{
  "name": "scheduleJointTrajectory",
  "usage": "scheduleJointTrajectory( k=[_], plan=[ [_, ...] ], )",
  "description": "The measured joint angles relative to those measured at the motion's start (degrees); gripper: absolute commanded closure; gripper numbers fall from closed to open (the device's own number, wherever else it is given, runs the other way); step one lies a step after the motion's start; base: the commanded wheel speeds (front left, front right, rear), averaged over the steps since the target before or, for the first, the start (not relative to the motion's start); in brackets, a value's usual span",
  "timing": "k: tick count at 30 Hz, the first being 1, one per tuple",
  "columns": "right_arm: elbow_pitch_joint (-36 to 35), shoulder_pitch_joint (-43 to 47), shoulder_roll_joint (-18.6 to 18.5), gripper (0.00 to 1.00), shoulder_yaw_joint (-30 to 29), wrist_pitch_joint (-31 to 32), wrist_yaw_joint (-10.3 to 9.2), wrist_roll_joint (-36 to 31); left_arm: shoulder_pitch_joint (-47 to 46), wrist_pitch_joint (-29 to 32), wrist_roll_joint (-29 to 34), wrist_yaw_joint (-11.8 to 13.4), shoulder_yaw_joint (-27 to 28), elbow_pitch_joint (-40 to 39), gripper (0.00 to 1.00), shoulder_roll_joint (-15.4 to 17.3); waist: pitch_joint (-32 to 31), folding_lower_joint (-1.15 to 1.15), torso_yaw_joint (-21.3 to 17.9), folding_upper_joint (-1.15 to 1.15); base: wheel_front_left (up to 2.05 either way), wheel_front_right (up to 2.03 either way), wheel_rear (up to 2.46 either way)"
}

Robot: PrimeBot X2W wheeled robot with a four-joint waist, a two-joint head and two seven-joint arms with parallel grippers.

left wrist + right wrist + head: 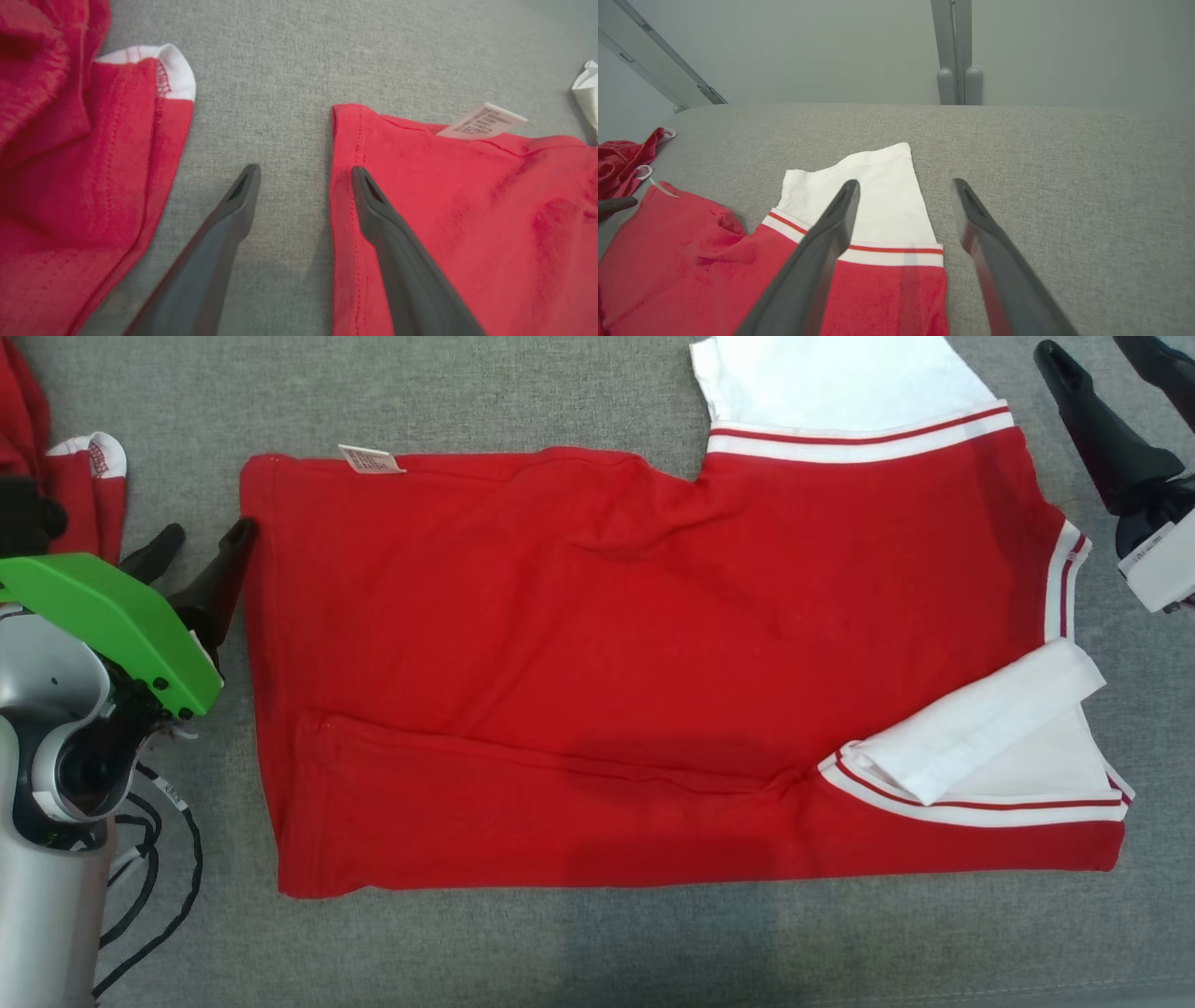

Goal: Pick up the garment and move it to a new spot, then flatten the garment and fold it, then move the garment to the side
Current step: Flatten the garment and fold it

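Note:
The garment [607, 644] is a red shirt with white sleeves, lying flat and sideways on the grey fabric surface [560, 952], its lower long edge folded over. One white sleeve [831, 373] sticks out at the top; the other [990, 719] is folded onto the body. My left gripper [210, 530] stands open at the hem's left edge. In the left wrist view, that gripper [303, 172] has one finger over the hem [345, 140] and one over bare surface. My right gripper [1088, 347] hangs open beyond the collar end; in its wrist view it [906, 185] hovers above the sleeve [887, 205].
A second red garment [84, 495] lies crumpled at the far left, close to my left gripper, also visible in the left wrist view [70, 186]. A white care tag [371, 458] pokes out at the hem. Black cables [159, 859] hang by my left arm. Metal posts [955, 46] stand behind the surface.

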Motion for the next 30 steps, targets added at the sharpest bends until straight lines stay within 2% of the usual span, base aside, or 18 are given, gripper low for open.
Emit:
scheduleJointTrajectory(
  k=[4,7,12,14,17,18,22,29,30],
  plan=[
    [2.7,-0.9,0.9,0.00,1.0,0.3,0.15,-0.9,-2.8,-0.8,0.1,-0.3,-0.3,3.0,0.00,-0.9,1.8,0.00,0.2,0.00,0.00,0.00,0.00],
    [5.2,-1.6,1.1,0.00,1.4,0.4,0.45,-1.9,-4.9,-1.8,-1.1,-0.6,-0.1,5.5,0.00,-2.9,2.2,0.00,0.1,0.00,0.00,0.00,0.00],
    [6.8,-2.3,1.5,0.00,2.0,0.4,0.47,-2.5,-5.9,-1.7,-2.2,-2.1,-0.5,7.4,0.11,-3.5,1.7,0.00,-0.1,0.00,0.00,0.00,0.00],
    [7.8,-3.0,1.8,0.00,2.2,0.4,0.49,-2.5,-6.4,-1.6,-2.6,-3.1,-0.9,7.9,0.20,-3.8,1.6,0.00,-0.1,0.00,0.00,0.00,0.00],
    [9.3,-3.5,2.3,0.00,2.6,0.3,0.66,-2.8,-7.4,-1.1,-4.4,-4.7,-2.2,9.2,0.25,-5.1,1.2,-0.01,0.1,0.00,0.00,0.00,0.00],
    [9.7,-3.6,2.4,0.00,2.7,0.3,0.66,-2.9,-7.6,-0.7,-4.6,-5.4,-2.6,9.4,0.31,-5.4,1.0,-0.01,0.3,0.00,0.00,0.00,0.00],
    [10.9,-4.2,2.7,0.00,3.3,0.3,1.12,-2.9,-8.2,-0.3,-4.6,-6.1,-3.7,10.7,0.40,-6.2,0.5,-0.01,0.8,0.00,0.00,0.00,0.00],
    [12.3,-5.8,4.0,0.00,5.1,0.4,2.01,-3.5,-9.5,-0.7,-4.0,-6.5,-3.7,13.3,0.34,-6.2,0.3,-0.01,1.1,0.00,0.00,0.00,0.00],
    [12.5,-6.1,4.0,0.00,5.3,0.4,2.01,-3.6,-9.7,-0.9,-4.0,-6.7,-3.8,13.5,0.38,-6.3,0.4,-0.01,1.2,0.00,0.00,0.00,0.00]
  ],
)
